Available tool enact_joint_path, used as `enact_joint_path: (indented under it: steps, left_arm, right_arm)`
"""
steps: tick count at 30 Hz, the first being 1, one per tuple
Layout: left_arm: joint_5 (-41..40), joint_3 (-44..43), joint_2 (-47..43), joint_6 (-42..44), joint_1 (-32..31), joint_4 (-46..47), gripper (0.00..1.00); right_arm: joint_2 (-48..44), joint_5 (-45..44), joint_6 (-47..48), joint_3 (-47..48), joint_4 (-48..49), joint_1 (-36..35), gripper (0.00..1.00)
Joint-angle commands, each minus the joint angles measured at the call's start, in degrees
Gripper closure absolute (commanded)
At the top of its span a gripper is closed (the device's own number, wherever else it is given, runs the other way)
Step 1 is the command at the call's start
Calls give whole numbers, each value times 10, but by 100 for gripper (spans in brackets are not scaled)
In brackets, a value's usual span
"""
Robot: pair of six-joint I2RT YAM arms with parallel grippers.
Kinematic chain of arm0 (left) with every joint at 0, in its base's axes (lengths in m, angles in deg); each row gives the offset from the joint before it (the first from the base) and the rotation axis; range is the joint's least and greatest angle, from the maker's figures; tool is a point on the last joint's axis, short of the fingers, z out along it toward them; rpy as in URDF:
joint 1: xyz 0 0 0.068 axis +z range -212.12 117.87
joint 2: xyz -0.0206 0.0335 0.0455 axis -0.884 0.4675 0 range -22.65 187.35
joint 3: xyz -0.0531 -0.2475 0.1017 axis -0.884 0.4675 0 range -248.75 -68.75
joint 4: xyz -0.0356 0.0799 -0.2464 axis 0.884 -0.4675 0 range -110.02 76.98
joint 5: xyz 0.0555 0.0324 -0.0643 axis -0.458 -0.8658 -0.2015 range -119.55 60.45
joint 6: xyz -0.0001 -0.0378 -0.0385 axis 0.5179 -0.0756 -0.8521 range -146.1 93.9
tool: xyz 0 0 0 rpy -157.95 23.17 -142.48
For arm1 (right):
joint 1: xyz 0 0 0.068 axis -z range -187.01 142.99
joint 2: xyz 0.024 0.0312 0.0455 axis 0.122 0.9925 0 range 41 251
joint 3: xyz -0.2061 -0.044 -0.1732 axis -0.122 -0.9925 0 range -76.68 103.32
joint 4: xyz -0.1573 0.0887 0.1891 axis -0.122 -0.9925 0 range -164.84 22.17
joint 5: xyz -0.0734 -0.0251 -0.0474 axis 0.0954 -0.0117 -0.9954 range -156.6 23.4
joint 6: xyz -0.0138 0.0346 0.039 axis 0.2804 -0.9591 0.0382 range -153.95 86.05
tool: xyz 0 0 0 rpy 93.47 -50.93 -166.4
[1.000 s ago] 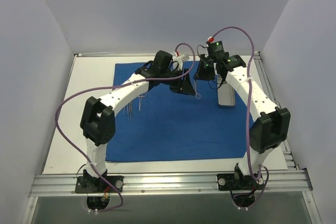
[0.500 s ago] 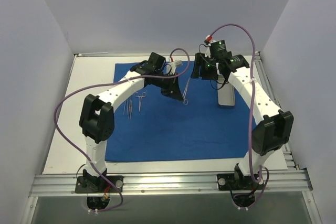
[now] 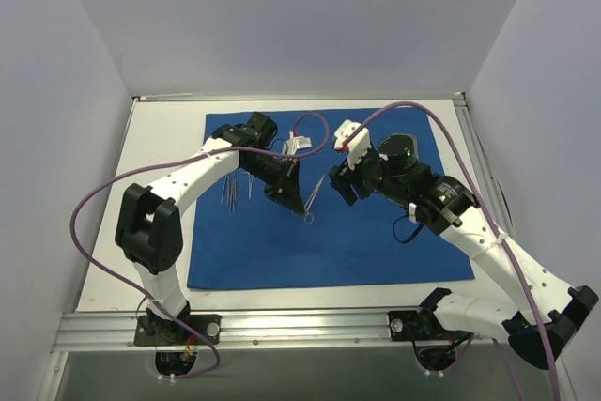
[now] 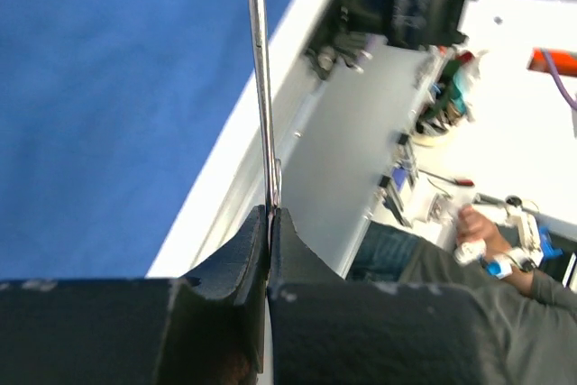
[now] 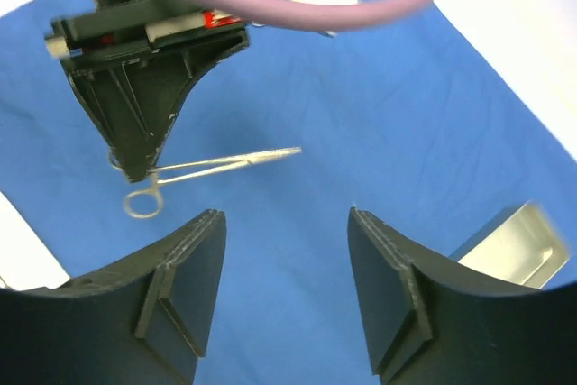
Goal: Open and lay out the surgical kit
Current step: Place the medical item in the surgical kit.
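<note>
- The royal-blue cloth (image 3: 376,241) lies spread flat on the table.
- The left gripper (image 3: 293,196) is clamped tight on a pair of silver forceps (image 3: 315,196) near their ring end, over the cloth's middle.
- The right gripper (image 3: 340,187) is just right of the forceps, over the cloth; its jaws stand apart, holding nothing.
- More thin instruments (image 3: 239,190) lie on the cloth's left part.

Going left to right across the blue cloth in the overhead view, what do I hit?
Loose instruments lying on the blue cloth → left gripper, jaws shut on the forceps → right gripper, jaws open.
</note>
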State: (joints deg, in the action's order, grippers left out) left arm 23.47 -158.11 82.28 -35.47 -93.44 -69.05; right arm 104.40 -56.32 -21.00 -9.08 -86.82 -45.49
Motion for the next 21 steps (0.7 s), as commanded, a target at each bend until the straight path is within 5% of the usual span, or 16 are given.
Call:
enact_joint_path:
  steps: [1, 9, 21]
  left_arm:
    - [62, 18, -45, 17, -3, -5, 96]
    - [60, 26, -75, -7, -38, 12, 94]
    - [59, 38, -65, -14, -71, 28, 94]
  right_arm:
    - [8, -40, 98, -29, 35, -36, 45]
    - [46, -21, 254, 2, -76, -69, 52]
    - [30, -18, 322, -2, -112, -93, 51]
